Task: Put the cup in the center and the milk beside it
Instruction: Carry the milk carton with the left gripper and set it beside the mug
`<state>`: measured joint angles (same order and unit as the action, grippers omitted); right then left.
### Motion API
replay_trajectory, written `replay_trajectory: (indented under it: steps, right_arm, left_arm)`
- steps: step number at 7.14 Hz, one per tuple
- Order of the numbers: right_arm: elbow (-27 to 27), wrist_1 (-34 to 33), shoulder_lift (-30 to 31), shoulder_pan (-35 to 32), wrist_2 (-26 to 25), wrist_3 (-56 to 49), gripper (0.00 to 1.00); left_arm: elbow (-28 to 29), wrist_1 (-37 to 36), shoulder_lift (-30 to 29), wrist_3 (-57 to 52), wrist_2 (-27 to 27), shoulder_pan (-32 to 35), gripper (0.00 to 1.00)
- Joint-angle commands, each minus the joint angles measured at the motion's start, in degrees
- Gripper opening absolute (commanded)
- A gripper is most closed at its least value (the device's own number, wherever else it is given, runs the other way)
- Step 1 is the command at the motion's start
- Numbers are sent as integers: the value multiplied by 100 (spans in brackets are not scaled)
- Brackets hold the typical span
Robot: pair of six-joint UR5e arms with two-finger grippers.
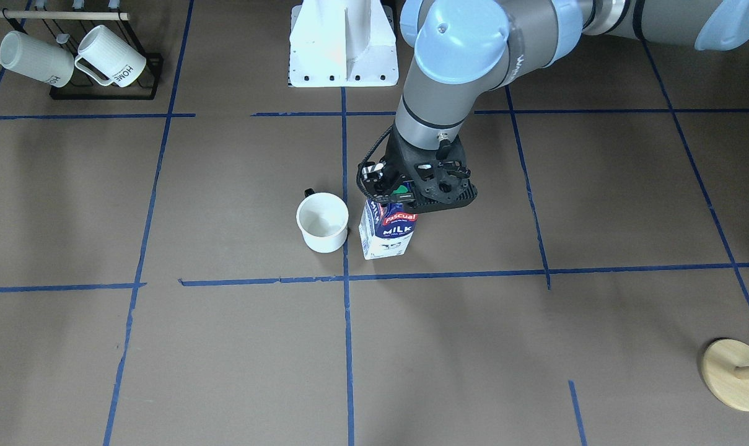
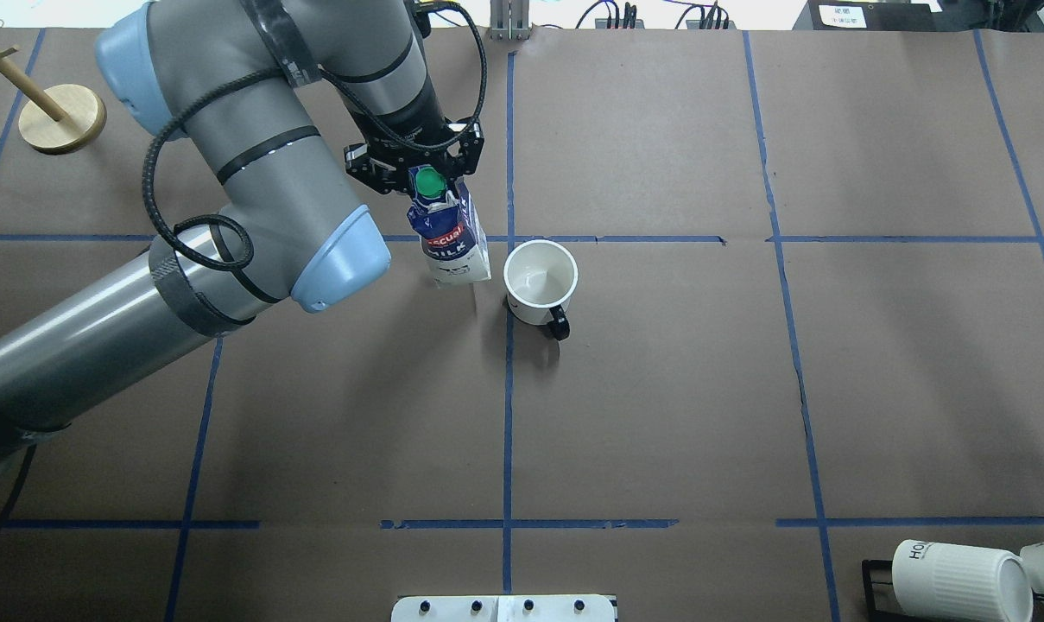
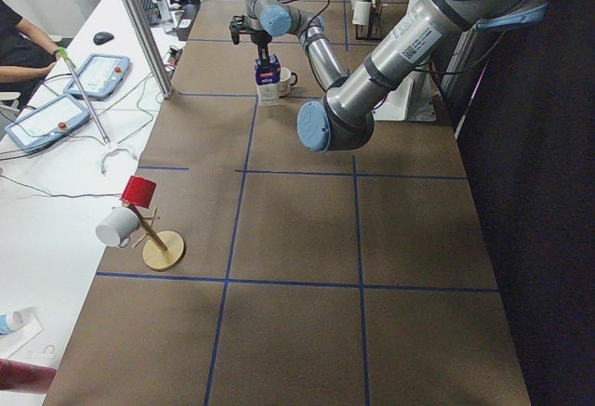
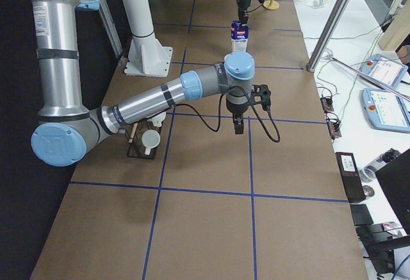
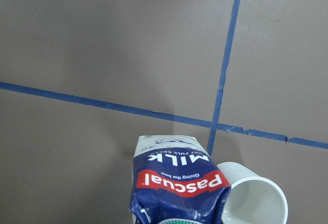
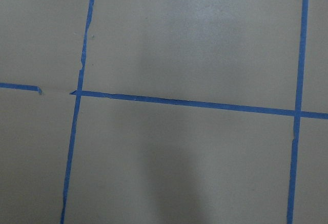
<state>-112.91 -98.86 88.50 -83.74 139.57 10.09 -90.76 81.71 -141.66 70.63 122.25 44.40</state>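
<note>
The milk (image 1: 388, 234) is held upright a little above the brown surface, just beside the cup (image 1: 323, 222). The cup is a plain white mug, upright, its dark handle towards the robot. Both are close to the crossing blue tape lines of the center (image 2: 509, 239). My left gripper (image 1: 405, 191) is over the carton's gable top and shut on it, the green cap (image 2: 429, 181) showing between the fingers. The left wrist view shows the milk (image 5: 177, 183) with the cup (image 5: 256, 203) next to it. My right gripper (image 4: 238, 125) hangs over bare table far from both; I cannot tell if it is open.
A black rack (image 1: 105, 93) with ribbed "HOME" mugs (image 1: 111, 57) stands at the table corner on my right. A wooden peg stand (image 1: 735, 373) is at the far corner on my left. The white arm pedestal (image 1: 342, 46) is at the robot's edge.
</note>
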Motion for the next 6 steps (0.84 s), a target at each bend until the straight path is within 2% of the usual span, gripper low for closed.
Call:
replay_trajectory:
  steps: [1,4,5,6]
  right_arm:
    - [6,-2,1,-11,0,-7,100]
    - [6,-2,-17,-19,-9,2,100]
    - [6,-2,-17,-19,-9,2,100]
    - [6,-2,-17,-19,-18,2,100]
  left_arm:
    - [32,3,-2,12,-43,-185,4]
    - [41,21,-11,12,-149,-361,9]
    - [49,29,-2,12,-149,-379,38]
    - [15,21,15,3,-184,-396,99]
